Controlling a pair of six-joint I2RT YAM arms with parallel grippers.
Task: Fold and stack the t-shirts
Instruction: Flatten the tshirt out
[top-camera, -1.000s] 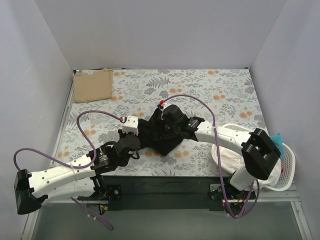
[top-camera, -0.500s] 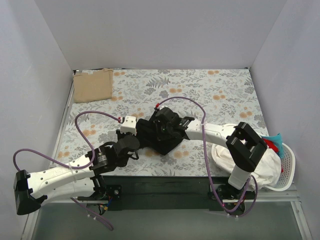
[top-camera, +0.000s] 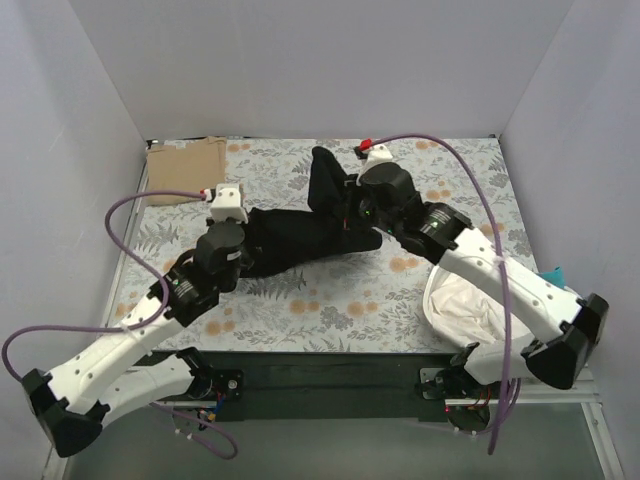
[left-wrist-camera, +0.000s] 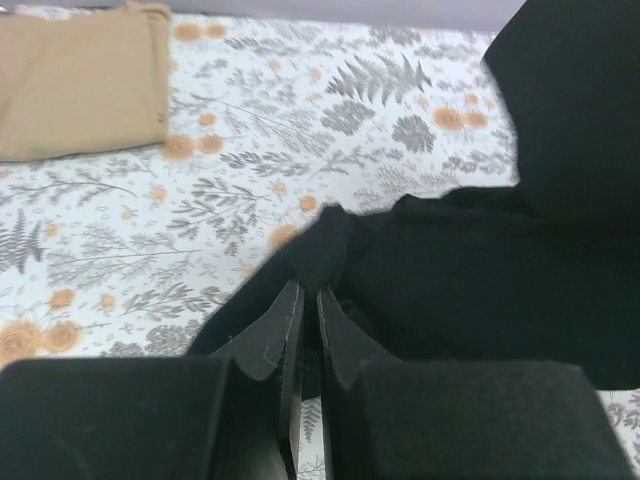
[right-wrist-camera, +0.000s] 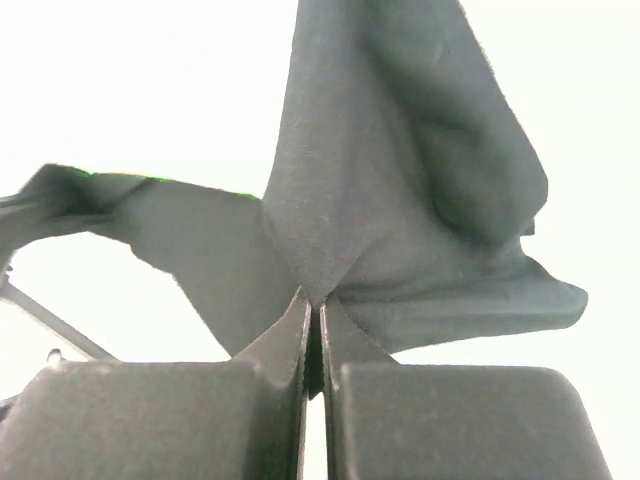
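Note:
The black t-shirt (top-camera: 300, 240) hangs stretched between my two grippers over the middle of the table, with one part rising toward the back (top-camera: 322, 165). My left gripper (top-camera: 252, 228) is shut on its left end; in the left wrist view the fingertips (left-wrist-camera: 308, 292) pinch a black fold (left-wrist-camera: 470, 280). At the shirt's right end my right gripper (top-camera: 350, 205) is shut as well, and the right wrist view shows its tips (right-wrist-camera: 312, 298) clamping a peak of the cloth (right-wrist-camera: 400, 150). The tan t-shirt (top-camera: 187, 168) (left-wrist-camera: 80, 85) lies folded in the back left corner.
A grey-and-orange floral cloth (top-camera: 440, 190) covers the table. A white basket (top-camera: 570, 345) at the right front holds white fabric (top-camera: 460, 305) and a teal item (top-camera: 553, 272). White walls enclose the left, back and right sides.
My right gripper closed on the black shirt and rose toward the back. The left arm swung back and left with its end. The bunched shirt is now drawn out between them.

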